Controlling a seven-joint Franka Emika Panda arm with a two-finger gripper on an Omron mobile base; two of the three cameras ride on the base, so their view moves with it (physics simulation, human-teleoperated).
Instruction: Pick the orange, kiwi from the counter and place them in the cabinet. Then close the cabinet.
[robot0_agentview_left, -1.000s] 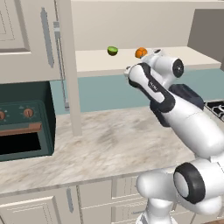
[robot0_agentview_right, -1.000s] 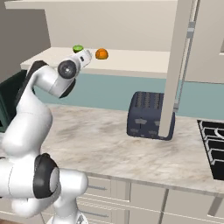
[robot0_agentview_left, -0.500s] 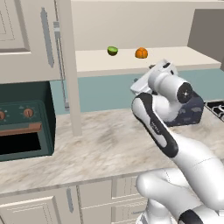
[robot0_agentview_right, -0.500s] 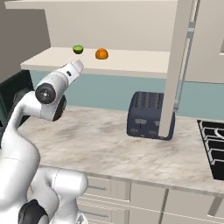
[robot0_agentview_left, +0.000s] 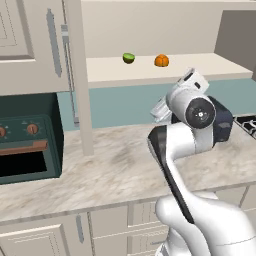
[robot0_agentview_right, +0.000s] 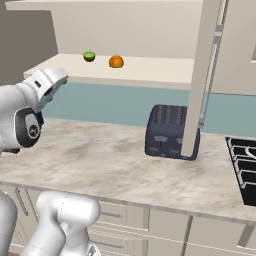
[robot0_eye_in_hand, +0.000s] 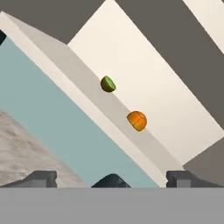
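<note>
Beyond my wide-open, empty claw (robot0_eye_in_hand: 112, 177), the cabinet (robot0_agentview_left: 150, 70) shelf held one kiwi (robot0_agentview_left: 129, 58) and one orange (robot0_agentview_left: 161, 60), seemingly apart.

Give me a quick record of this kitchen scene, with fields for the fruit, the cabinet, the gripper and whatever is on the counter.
orange: on cabinet shelf, right of kiwi
kiwi: on same shelf, apart from orange
cabinet: both doors open
gripper: open, empty, below the shelf
toaster: dark, on counter, partly behind the right door
counter: marbled stone
task left: close the cabinet
</note>
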